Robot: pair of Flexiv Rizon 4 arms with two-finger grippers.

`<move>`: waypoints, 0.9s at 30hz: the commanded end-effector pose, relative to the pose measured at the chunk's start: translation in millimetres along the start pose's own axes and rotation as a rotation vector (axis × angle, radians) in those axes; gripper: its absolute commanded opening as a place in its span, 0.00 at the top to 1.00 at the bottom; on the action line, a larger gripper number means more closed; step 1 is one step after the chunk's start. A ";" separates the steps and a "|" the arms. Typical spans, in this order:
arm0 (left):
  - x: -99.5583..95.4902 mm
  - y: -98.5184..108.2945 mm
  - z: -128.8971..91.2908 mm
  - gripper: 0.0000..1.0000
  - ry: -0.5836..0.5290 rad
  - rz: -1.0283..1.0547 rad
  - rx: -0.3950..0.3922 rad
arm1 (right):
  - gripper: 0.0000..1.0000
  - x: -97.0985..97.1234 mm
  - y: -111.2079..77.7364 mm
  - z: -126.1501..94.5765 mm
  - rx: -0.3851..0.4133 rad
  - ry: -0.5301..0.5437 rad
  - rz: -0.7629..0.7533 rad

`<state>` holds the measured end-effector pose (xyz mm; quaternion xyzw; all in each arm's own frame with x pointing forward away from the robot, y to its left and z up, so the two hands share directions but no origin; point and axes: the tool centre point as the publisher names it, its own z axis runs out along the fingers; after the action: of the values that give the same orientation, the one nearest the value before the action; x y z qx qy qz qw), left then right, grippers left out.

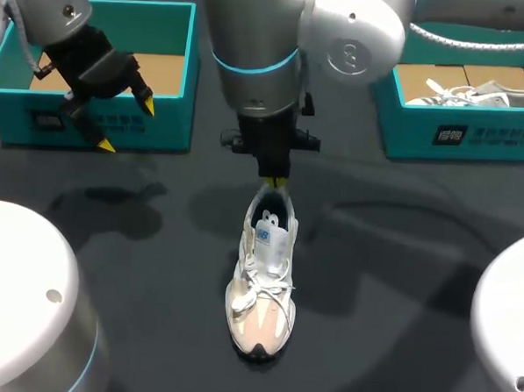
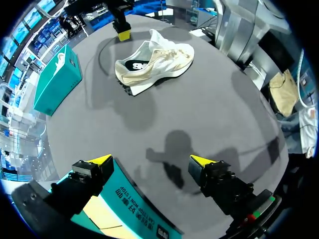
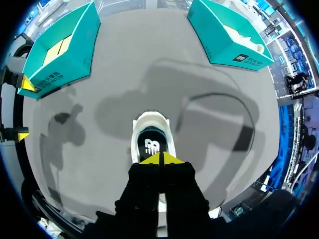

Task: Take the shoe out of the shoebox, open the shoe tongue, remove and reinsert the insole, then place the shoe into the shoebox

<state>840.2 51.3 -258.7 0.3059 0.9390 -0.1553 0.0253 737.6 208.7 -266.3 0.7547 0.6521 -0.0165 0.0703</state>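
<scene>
A white and beige shoe (image 1: 263, 284) lies on the dark table (image 1: 398, 282), toe toward me and heel away. My right gripper (image 1: 279, 181) is shut and points straight down over the heel end. In the right wrist view its closed tips (image 3: 160, 159) sit over the shoe's opening, with the dark insole (image 3: 152, 144) and the heel rim ahead; I cannot tell whether they touch the shoe. My left gripper (image 1: 125, 125) is open and holds nothing, above the front wall of the left teal shoebox (image 1: 90, 121). The left wrist view has that box (image 2: 124, 204) under its open gripper (image 2: 149, 160) and the shoe (image 2: 152, 62) far ahead.
A second teal shoebox (image 1: 459, 132) stands at the back right with another pale shoe (image 1: 478, 93) inside. Bare table lies to either side of the shoe and between the two boxes. The left box (image 3: 60, 50) and right box (image 3: 229, 40) flank the far side.
</scene>
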 end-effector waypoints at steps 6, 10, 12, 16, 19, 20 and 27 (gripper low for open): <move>0.2 0.0 -0.3 0.00 0.001 0.000 -0.002 | 1.00 17.9 -19.0 29.4 -0.007 -0.183 0.152; 0.2 0.0 -0.3 0.00 0.001 0.000 -0.002 | 1.00 15.5 -20.2 26.5 -0.019 -0.260 0.201; 0.2 0.0 -0.3 0.00 0.001 0.000 -0.002 | 1.00 15.5 -20.2 26.5 -0.019 -0.260 0.201; 0.2 0.0 -0.3 0.00 0.001 0.000 -0.002 | 1.00 15.5 -20.2 26.5 -0.019 -0.260 0.201; 0.2 0.0 -0.3 0.00 0.001 0.000 -0.002 | 1.00 17.0 -18.0 30.0 -0.011 -0.277 0.206; 0.2 0.0 -0.3 0.00 0.001 0.000 -0.002 | 1.00 18.0 -16.8 33.7 -0.010 -0.278 0.206; 0.2 0.0 -0.3 0.00 0.001 0.000 -0.002 | 1.00 17.8 -16.8 63.5 0.007 -0.269 0.275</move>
<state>840.3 51.4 -258.6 0.3058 0.9390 -0.1555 0.0253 730.4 213.2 -317.5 0.7245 0.6732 -0.0999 0.1096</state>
